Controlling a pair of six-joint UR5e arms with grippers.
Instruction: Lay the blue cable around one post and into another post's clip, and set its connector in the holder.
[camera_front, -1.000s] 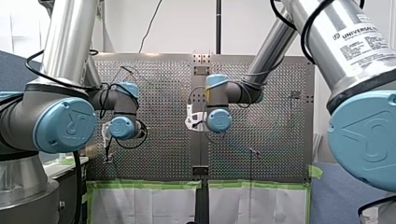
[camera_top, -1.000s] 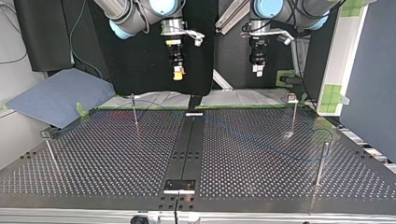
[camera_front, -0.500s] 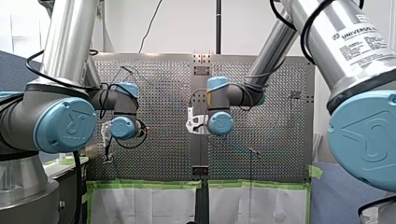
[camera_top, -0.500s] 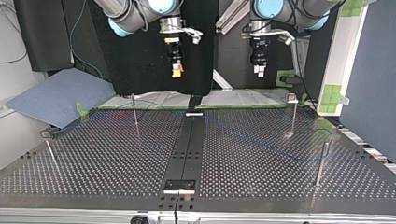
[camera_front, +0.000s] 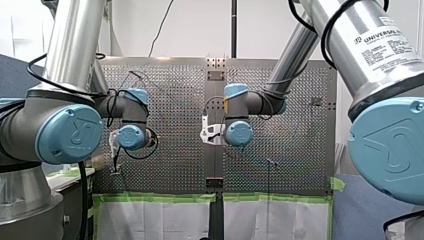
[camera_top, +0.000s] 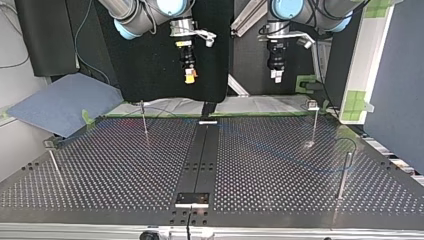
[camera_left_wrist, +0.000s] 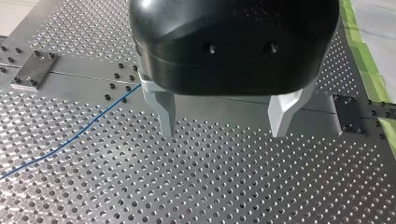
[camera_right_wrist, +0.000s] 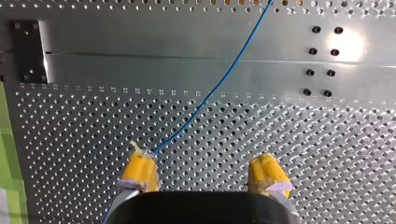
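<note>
1. Tabletop: perforated, fills the top view's lower half.
2. Blue cable: lies flat on it, long axis diagonal, running away from beside one yellow pad.
3. Right end effector: released, empty, hangs above the cable and nearer to it. My guess is that it stays still.
4. Left end effector: released, empty, with the cable off to one side.

Front behind, top opposite, wrists close above shared table
</note>
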